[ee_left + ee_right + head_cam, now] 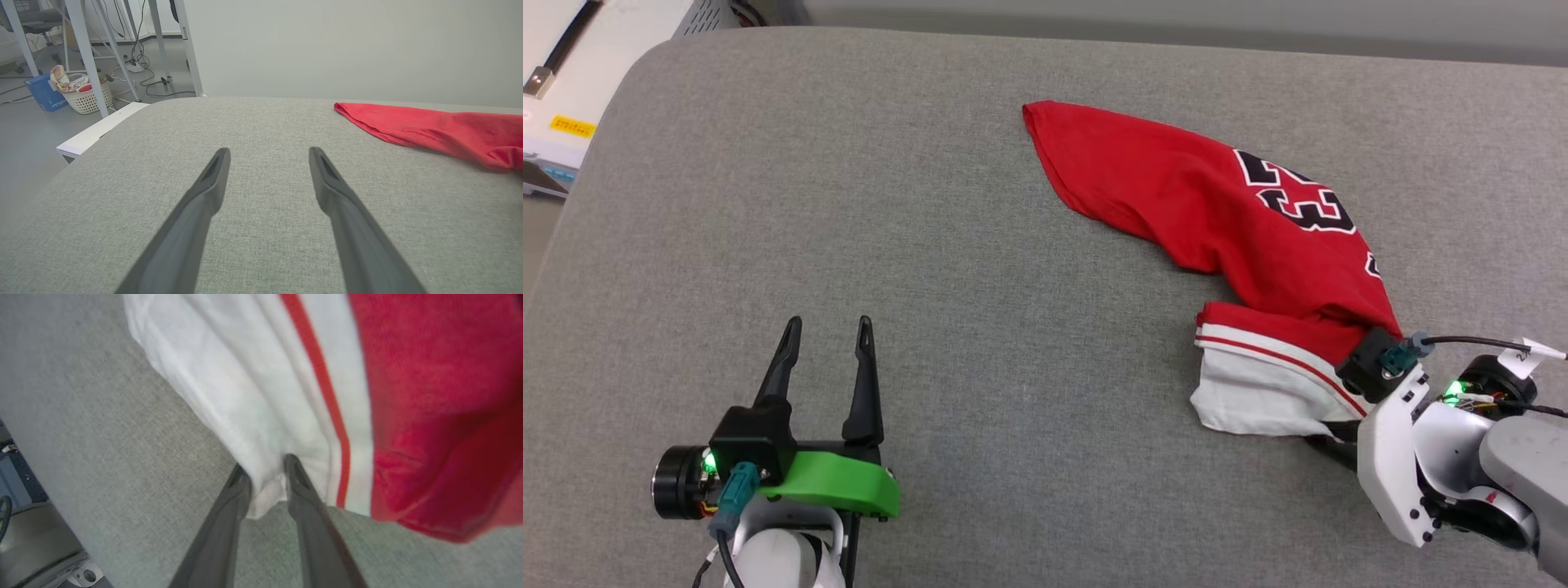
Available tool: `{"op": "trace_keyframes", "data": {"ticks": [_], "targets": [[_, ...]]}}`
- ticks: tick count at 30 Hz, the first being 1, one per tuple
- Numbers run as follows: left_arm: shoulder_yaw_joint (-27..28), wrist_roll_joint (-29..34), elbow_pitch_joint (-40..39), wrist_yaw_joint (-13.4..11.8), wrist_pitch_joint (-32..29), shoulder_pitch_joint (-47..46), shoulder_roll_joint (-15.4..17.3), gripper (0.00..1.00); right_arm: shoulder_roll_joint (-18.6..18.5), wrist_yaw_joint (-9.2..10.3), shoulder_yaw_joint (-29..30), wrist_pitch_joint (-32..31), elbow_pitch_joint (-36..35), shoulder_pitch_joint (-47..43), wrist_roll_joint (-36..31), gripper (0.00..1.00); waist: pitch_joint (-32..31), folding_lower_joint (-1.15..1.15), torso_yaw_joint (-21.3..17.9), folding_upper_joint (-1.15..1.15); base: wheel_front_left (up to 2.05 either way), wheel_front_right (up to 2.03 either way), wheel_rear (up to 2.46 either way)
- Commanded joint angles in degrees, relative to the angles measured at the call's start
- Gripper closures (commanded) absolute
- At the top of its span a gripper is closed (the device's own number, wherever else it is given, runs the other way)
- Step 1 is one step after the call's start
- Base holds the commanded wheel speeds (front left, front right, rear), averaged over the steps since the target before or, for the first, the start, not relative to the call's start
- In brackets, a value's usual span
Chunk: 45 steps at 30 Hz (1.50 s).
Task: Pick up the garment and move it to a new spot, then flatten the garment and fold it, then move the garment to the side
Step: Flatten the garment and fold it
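Observation:
The garment (1192,196) is a red jersey lying crumpled on the right half of the grey padded table (931,204), its black "23" print facing up. A white sleeve (1258,392) with red-striped trim bunches at its near end. In the right wrist view my right gripper (265,467) pinches a fold of that white sleeve (245,396) between its narrowed fingers. My right wrist (1388,408) sits at the garment's near right corner, with the fingers astride the cloth's edge. My left gripper (829,322) rests open at the near left, well apart from the garment (429,126), nothing between its fingers (212,179).
The table's rounded left edge (81,163) drops off to the floor, where a white basket (86,92), a blue box (43,94) and white frame legs (86,53) stand. A white device (572,82) lies beyond the table's far left corner.

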<state>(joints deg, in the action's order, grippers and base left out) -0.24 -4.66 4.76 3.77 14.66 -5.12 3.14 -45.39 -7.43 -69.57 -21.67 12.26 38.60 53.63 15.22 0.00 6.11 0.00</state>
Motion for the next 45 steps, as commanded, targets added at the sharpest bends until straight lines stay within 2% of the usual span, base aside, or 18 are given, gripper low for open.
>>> {"op": "trace_keyframes", "data": {"ticks": [1,7,13,17,21,25,28,33,38,41,45], "targets": [[0.0,0.1,0.1,-0.2,0.3,-0.1,-0.3,0.00,1.9,-0.06,-2.4,1.1,0.6,-2.0,1.5,1.00,-1.8,0.00,-0.9,0.00,0.00,0.00,0.00],[-0.1,0.2,0.3,-0.2,0.3,1.1,-0.3,0.00,-0.7,-0.06,1.3,8.0,-5.6,-1.0,6.4,1.00,-4.6,0.00,-1.3,0.00,0.00,0.00,0.00],[0.1,0.4,0.0,0.0,0.3,1.8,-0.3,0.00,-4.5,-0.06,6.9,11.6,-13.3,0.5,9.2,1.00,-5.5,0.00,-0.8,0.00,0.00,0.00,0.00],[0.0,0.1,0.0,-0.1,0.3,1.8,-0.3,0.00,-4.9,-0.06,11.0,13.3,-16.4,2.2,9.7,1.00,-5.3,0.00,0.1,0.00,0.00,0.00,0.00],[-0.3,-0.2,0.0,-0.3,0.3,1.5,-0.3,0.00,-3.2,-0.06,14.1,14.4,-16.7,5.1,8.0,1.00,-4.8,0.00,1.2,0.00,0.00,0.00,0.00],[-0.6,-0.7,0.0,-0.6,0.3,0.9,-0.3,0.00,2.3,-0.06,15.6,15.4,-14.2,8.8,4.9,1.00,-3.9,0.00,2.4,0.00,0.00,0.00,0.00],[-1.0,-1.2,-0.2,-1.0,0.3,0.4,-0.3,0.00,7.8,-0.06,14.5,15.7,-11.2,12.3,1.4,1.00,-2.9,0.00,3.2,0.00,0.00,0.00,0.00],[-1.1,-1.9,-0.4,-1.6,0.3,-0.6,-0.3,0.00,17.3,-0.06,9.2,15.6,-5.2,17.9,-2.3,1.00,-0.7,0.00,4.3,0.00,0.00,0.00,0.00],[-1.2,-2.8,-0.6,-2.3,0.3,-1.9,-0.3,0.00,26.1,-0.06,0.5,16.4,2.3,22.8,-3.2,1.00,2.0,0.00,5.4,0.00,0.00,0.00,0.00],[-1.2,-3.2,-0.7,-2.6,0.3,-2.6,-0.3,0.00,29.8,-0.06,-2.8,15.7,6.7,23.8,-3.5,1.00,3.5,0.00,5.9,0.00,0.00,0.00,0.00],[-1.5,-3.5,-0.9,-2.8,0.3,-3.6,-0.3,0.00,33.6,-0.06,-3.7,11.8,11.3,20.8,-5.7,1.00,5.1,0.00,6.5,0.00,0.00,0.00,0.00]]}}
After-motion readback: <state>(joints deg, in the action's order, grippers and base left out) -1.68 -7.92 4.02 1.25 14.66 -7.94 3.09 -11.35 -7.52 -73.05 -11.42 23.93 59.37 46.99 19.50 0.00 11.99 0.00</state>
